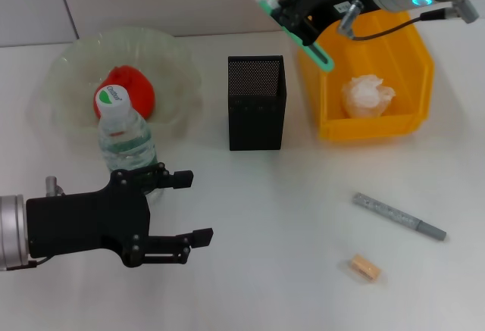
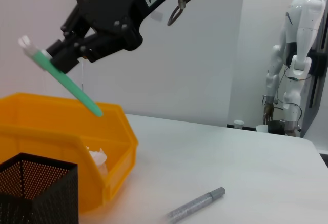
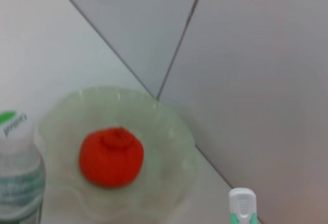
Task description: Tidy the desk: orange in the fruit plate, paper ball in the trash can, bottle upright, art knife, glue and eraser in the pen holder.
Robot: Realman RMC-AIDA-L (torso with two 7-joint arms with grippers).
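Observation:
My right gripper (image 1: 294, 14) is shut on a green art knife with a white end (image 1: 316, 48). It holds the knife tilted in the air, above the gap between the black mesh pen holder (image 1: 257, 104) and the yellow bin (image 1: 413, 62). The left wrist view shows this gripper (image 2: 59, 52) and the knife (image 2: 72, 88) over the bin. My left gripper (image 1: 195, 206) is open and empty just in front of the upright water bottle (image 1: 125, 138). The orange (image 1: 130, 90) lies in the clear fruit plate (image 1: 68, 111). The paper ball (image 1: 366, 96) lies in the bin. The grey glue stick (image 1: 398, 216) and tan eraser (image 1: 364, 267) lie on the table at front right.
The pen holder (image 2: 36, 188) stands right beside the bin's (image 2: 56, 126) left wall. The glue stick (image 2: 197, 205) lies on open white tabletop. The right wrist view shows the orange (image 3: 111, 156), plate (image 3: 169, 126), bottle (image 3: 15, 172) and knife end (image 3: 241, 206). A wall runs behind the table.

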